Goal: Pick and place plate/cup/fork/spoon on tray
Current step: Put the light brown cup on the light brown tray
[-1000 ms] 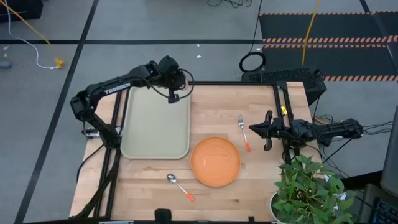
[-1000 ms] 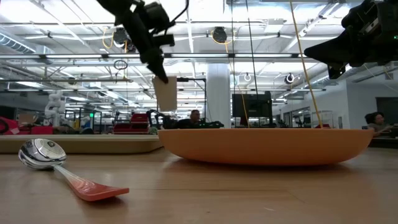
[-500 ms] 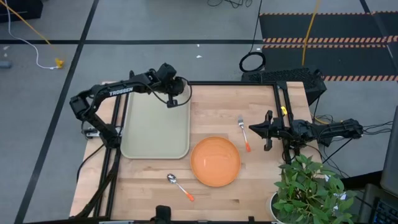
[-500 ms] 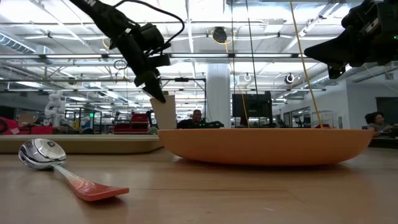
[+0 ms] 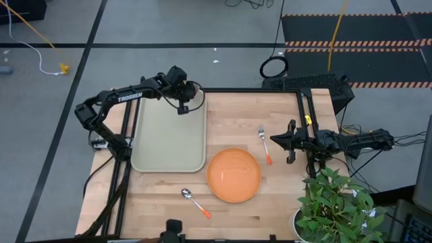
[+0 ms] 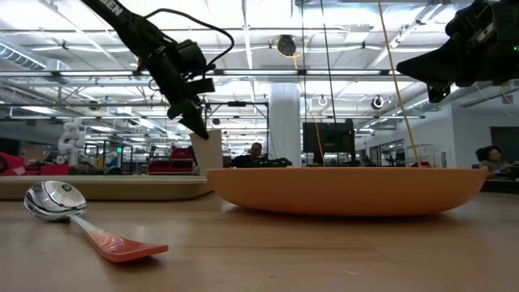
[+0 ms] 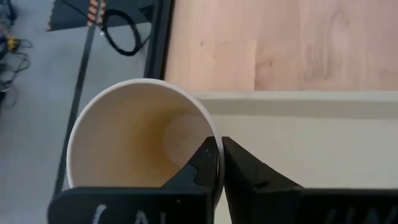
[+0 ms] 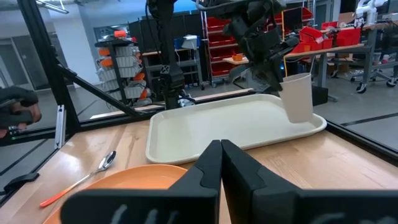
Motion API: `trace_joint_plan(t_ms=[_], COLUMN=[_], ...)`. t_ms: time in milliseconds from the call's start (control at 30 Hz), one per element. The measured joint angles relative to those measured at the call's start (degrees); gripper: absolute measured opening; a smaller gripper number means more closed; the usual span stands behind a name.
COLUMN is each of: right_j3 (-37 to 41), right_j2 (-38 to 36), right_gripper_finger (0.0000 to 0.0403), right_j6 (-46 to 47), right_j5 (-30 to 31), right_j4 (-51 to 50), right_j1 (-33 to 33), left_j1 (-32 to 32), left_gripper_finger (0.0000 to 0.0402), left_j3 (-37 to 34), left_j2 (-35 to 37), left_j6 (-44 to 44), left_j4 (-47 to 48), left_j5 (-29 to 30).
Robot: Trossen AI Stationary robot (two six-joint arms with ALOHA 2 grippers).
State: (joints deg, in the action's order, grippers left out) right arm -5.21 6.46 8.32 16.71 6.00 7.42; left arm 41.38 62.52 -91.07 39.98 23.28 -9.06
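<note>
The left end effector (image 7: 217,158) pinches the rim of the cup (image 7: 134,134), one finger inside the wall and one outside, holding it at the tray's (image 5: 169,138) far right corner, close above or on the tray floor; contact cannot be confirmed. So thin a pinch on one side of a light cup risks tipping it at release, and this near the raised rim it could land tilted on the lip or topple onto the worktop (image 5: 236,115). The right end effector (image 8: 221,163), fingers together, waits above the worktop's right side beside the fork (image 5: 264,144). The plate (image 5: 233,175) sits on the wood just right of the tray, the spoon (image 5: 194,200) near the front edge, all three not yet on the tray.
</note>
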Motion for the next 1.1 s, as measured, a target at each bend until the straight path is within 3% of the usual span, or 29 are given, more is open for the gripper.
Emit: trace_joint_plan(t_ms=[300,900,1100], right_j3=[0.0,0.0,0.0], right_j2=[0.0,0.0,0.0], right_gripper_finger=[0.0000,0.0000,0.0000], right_j6=[0.4,0.4,0.4], right_j5=[0.0,0.0,0.0], right_j4=[0.0,0.0,0.0], right_j1=[0.0,0.0,0.0], left_j1=[0.8,0.7,1.2], left_gripper_finger=[0.0018,0.0027,0.0062], left_j3=[0.0,0.1,0.1], left_j2=[-4.1,-4.5,-4.5], left_j6=[2.5,-0.6,-0.8], left_j4=[-2.7,-3.9,-5.1], left_j5=[0.1,0.6,0.6])
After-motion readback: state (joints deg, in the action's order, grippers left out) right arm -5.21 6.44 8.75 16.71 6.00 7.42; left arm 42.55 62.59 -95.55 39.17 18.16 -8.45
